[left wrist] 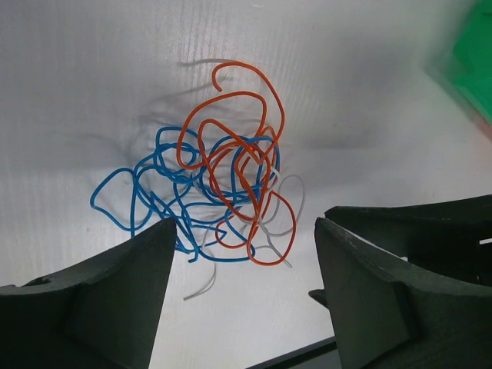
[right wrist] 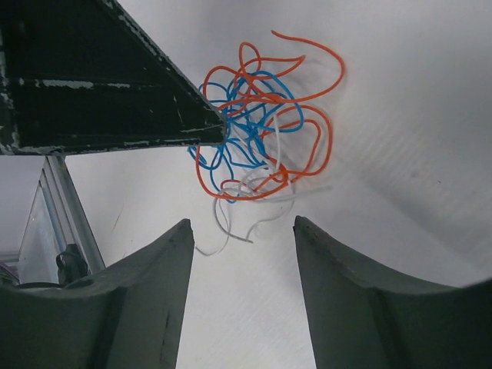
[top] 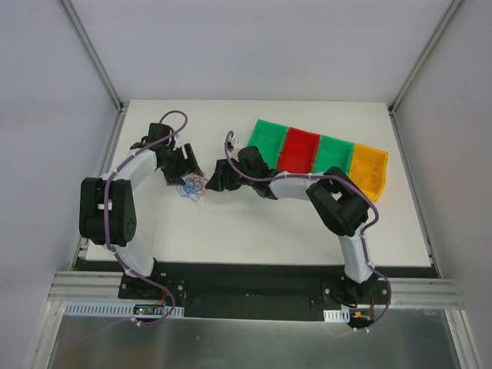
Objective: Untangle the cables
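Cables point(left wrist: 223, 192) lie as one loose knot of thin, wiry strands on the matte white bench point(top: 254, 223), left of its middle and between the two arms. Glossy orange loops arch over a denser snarl of blue curls, and a few pale whitish threads trail out at the knot's near edge. The strands are springy, so several loops stand off the surface and cast soft shadows. The left gripper point(left wrist: 246, 231) hangs just at the knot with its dark, blunt, wedge-shaped fingers spread apart and nothing between them; the blue curls reach the tip of one finger. The right gripper point(right wrist: 242, 231) faces the knot from the other side, its curved grey-black fingers likewise parted and bare. In its view a black angular part of the left gripper points into the tangle. Well to the right, a slanted row of shiny plastic bins point(top: 319, 150) in green, red, green and orange sits on the bench.
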`<state>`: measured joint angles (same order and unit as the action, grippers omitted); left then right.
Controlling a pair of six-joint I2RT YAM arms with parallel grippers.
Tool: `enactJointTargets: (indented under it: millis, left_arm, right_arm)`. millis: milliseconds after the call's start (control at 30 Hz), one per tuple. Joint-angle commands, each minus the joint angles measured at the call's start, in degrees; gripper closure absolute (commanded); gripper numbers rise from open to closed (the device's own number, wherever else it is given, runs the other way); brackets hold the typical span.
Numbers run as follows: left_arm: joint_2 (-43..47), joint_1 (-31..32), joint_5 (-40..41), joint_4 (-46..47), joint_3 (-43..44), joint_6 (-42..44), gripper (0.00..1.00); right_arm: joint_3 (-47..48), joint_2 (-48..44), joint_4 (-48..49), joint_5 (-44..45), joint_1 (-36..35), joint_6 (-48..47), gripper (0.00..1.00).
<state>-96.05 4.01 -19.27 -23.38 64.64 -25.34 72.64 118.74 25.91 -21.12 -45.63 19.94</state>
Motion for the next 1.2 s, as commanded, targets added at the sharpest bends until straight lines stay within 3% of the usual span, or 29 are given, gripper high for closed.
enactJointTargets:
  millis: [0,233,433,500,600,867,1000,1167]
  left_arm:
    - [0.2,-0.6,-2.0,-0.1,1.4,-0.8,0.3]
    - [-0.4,-0.6,-3.3,-0.1,1.3,-1.5,0.37]
    - [-0.7,-0.6,-4.1,-0.1,1.2,-1.6,0.49]
    - [-1.0,-0.6,-4.3,-0.1,1.2,-1.8,0.53]
    - [-1.1,-0.6,-4.6,-0.1,1.2,-1.8,0.55]
    - [-1.2,-0.6,-4.7,-0.1,1.3,-1.7,0.68]
    - [-1.2,-0.6,-4.6,-0.2,1.2,-1.6,0.78]
    - [-0.8,-0.6,-4.5,-0.1,1.2,-1.6,0.98]
  right_arm:
    - [3.9,1.3,1.4,-0.6,-1.3,0.8,0.44]
    - [9.2,5.4,-3.3,0.1,-4.5,-0.3,0.54]
    - [10.2,3.7,-8.7,3.8,-5.2,-3.8,0.82]
    - [9.6,3.0,-9.2,4.6,-5.2,-5.0,0.81]
    - [9.5,2.6,-10.4,5.0,-5.3,-6.1,0.65]
    - [11.3,4.6,-10.5,4.4,-7.0,-6.2,0.63]
    - [12.2,5.2,-10.4,4.4,-7.3,-6.0,0.7]
    - [8.7,1.8,-9.5,7.8,-7.2,-6.8,0.93]
